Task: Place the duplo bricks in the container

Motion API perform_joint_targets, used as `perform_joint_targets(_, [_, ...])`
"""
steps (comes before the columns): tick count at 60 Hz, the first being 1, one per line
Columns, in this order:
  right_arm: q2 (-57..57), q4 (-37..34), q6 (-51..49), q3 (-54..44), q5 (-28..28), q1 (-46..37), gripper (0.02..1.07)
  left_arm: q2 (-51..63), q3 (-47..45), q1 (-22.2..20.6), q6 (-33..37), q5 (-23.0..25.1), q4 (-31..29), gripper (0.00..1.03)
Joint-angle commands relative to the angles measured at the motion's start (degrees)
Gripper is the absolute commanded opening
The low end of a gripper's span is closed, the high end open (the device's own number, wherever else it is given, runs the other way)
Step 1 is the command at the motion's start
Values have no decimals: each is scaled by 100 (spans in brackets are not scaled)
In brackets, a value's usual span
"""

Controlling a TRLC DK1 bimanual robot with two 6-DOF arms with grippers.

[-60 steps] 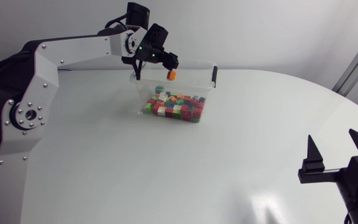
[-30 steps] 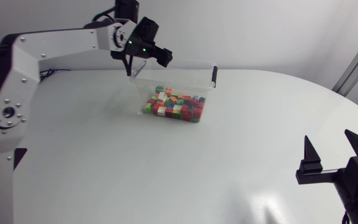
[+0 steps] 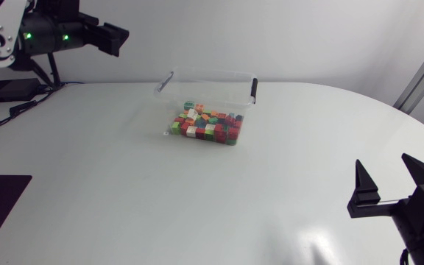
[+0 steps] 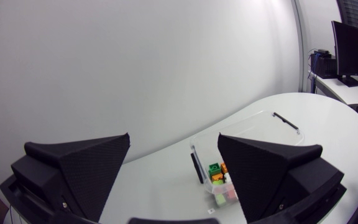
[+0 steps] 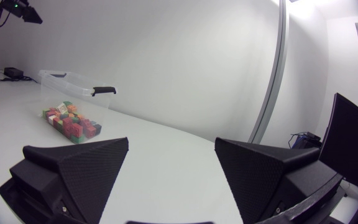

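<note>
- Right arm [image 3: 422, 213] sits low over the tabletop's [image 3: 124, 191] near edge, its jaws spread wide with nothing between them.
- Clear container [image 3: 212, 73] stands mid-tabletop, holding a heap of many-coloured duplo bricks [image 3: 206, 126].
- Left arm [image 3: 57, 37] is raised at the far corner, jaws apart, gripping nothing.

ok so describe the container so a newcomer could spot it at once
On the white round table, look toward the far edge. The clear plastic container sits there, a see-through rectangular box with black clip handles at its ends and multicoloured duplo bricks covering its floor.
</note>
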Motion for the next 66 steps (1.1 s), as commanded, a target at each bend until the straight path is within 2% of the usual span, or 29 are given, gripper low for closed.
perform_joint_targets(1, [-30,0,349,-126,12,16,102,-517,-734,89,175,69,204,99])
perform_joint_targets(9, [-30,0,445,-135,3,42,102,-1326,-1824,247,255,69,635,99])
perform_joint_targets(26, [-38,-9,630,-135,3,78,102,-2416,-3503,651,167,69,1364,99])
perform_joint_targets(33, [-30,0,630,-135,12,78,102,-2829,-3968,853,140,131,1347,99])
perform_joint_targets(42, [-38,-9,639,-135,12,86,102,-3347,-4575,915,132,131,1364,99])
perform_joint_targets(66, [-30,-9,665,-135,12,42,102,-4490,-5832,880,-132,166,1215,99])
